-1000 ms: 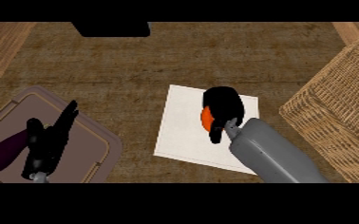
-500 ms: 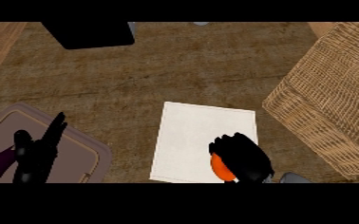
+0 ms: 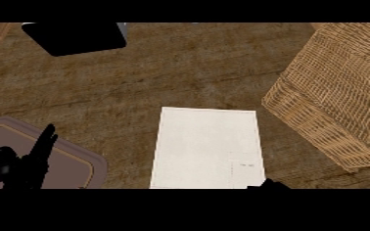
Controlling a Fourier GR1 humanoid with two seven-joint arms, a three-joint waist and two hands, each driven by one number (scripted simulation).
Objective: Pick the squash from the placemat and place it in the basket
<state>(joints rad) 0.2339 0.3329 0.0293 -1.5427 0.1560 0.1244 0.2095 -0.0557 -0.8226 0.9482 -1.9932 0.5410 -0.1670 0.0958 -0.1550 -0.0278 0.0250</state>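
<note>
Brown wood is making up the counter (image 3: pixel 180 73), and it is filling nearly the whole view. On the right side a big woven basket (image 3: pixel 329 93) is sitting on it, tilted in the view, and its near wall is showing; I think it is sitting close to the mat so the squash only has a short way to go. Next in size, a white placemat (image 3: pixel 207 148) is lying flat in the middle, just beside the basket but not touching it, and nothing is lying on it now. A dark square thing (image 3: pixel 74 36) is resting near the top left corner, well apart from the mat. A grey-brown tray (image 3: pixel 69 159) is poking in at the lower left. Over that tray the left hand (image 3: pixel 33 159) is resting with its fingers straight and pointing up, holding nothing, out of the way of the job. Only a tiny black bit of the right hand (image 3: pixel 269 184) is peeking in at the bottom edge, just below the mat's corner, and I cannot tell if it is gripping anything. No squash is showing anywhere, so I cannot say where it is. No words or labels are showing; a faint mark on the mat is too small to read.
</note>
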